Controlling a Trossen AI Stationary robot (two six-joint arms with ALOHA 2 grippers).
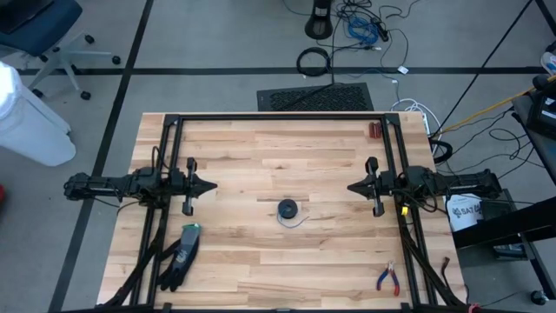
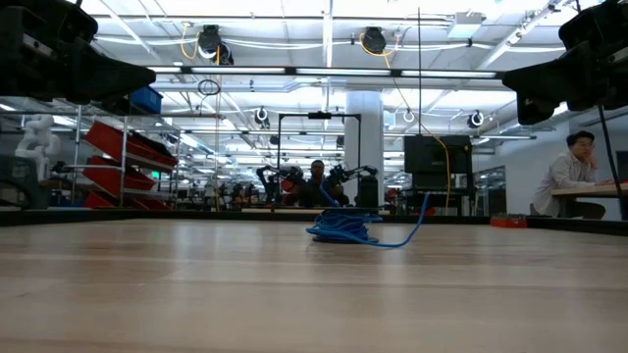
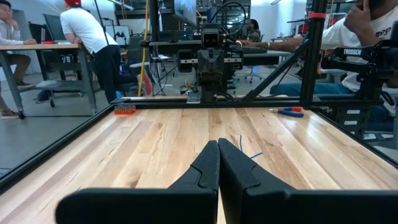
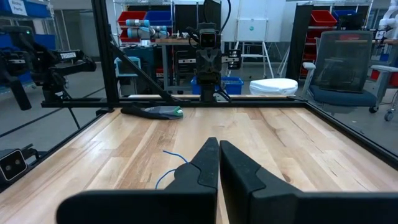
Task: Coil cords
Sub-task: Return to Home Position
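Blue wire (image 1: pixel 287 209) sits in a small round bundle in the middle of the table (image 1: pixel 261 148), between the two arms and touching neither. Left gripper (image 1: pixel 211 185) hovers well off to one side, fingers pressed together on nothing. Right gripper (image 1: pixel 352 186) mirrors it opposite, fingers likewise together and empty. A thin tail seems to curl toward the right arm, faint from above. Black glove (image 1: pixel 181 256) and red-handled pliers (image 1: pixel 387 278) lie near the front edge, well apart.
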